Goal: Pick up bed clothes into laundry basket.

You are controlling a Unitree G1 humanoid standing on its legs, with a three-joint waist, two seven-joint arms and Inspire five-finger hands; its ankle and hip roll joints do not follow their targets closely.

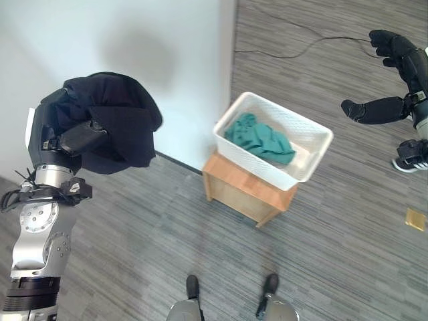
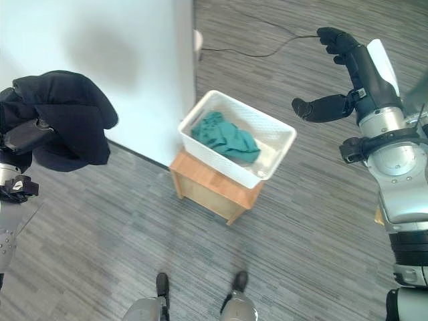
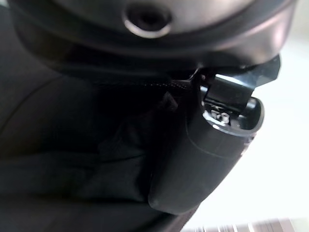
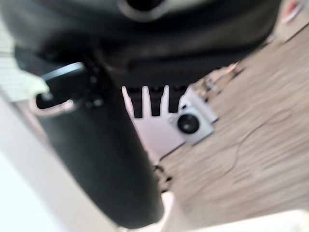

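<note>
A black garment (image 1: 120,120) hangs bunched over my left hand (image 1: 77,137), which is raised at the left in front of the white bed and shut on it. In the left wrist view the thumb (image 3: 203,159) presses into the dark cloth (image 3: 72,145). The white laundry basket (image 1: 267,175) sits tilted on a small wooden stool (image 1: 241,190) in the middle, apart from the garment. A teal garment (image 1: 257,137) lies crumpled inside it. My right hand (image 2: 358,70) is held up at the right of the basket, open, with straight fingers and nothing in it.
The white bed surface (image 1: 100,33) covers the upper left, its edge running down beside the basket. Grey wood-pattern floor (image 1: 167,234) surrounds the stool. A small yellow-brown object (image 1: 415,219) lies on the floor at the far right.
</note>
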